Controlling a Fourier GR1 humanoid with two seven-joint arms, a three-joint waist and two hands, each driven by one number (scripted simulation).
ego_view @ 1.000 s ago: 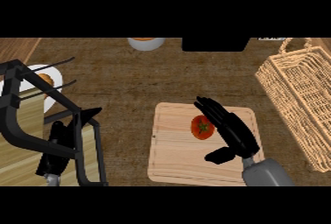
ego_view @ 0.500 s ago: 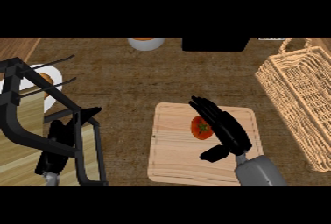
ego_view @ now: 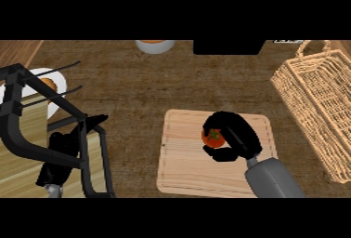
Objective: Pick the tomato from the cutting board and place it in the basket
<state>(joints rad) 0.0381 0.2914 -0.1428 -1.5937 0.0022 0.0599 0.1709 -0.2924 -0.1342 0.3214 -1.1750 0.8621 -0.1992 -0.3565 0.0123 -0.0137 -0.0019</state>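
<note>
The tabletop [ego_view: 137, 93] is filling the view, and 3 big things are sitting on it. The basket [ego_view: 315, 107] is standing at 3 o'clock, close to the board [ego_view: 198, 172], which is lying at 5 o'clock of centre. A black rack [ego_view: 21, 139] is taking up the 8 o'clock side.

The right hand [ego_view: 237, 135] is coming in from 5 o'clock and curling over the board's upper part, fingers and thumb wrapping round the tomato [ego_view: 214, 138]. The left hand [ego_view: 61, 158] is resting at 8 o'clock beside the rack, fingers lying straight and holding nothing.

The tomato is showing between the right hand's fingers, over the board near its 12 o'clock edge; whether it is touching the wood I cannot tell.

By my reading the grasp is being closed, so roughly the 1st part is under way. Lifting, carrying toward 3 o'clock and releasing in the basket are all left to do.
</note>
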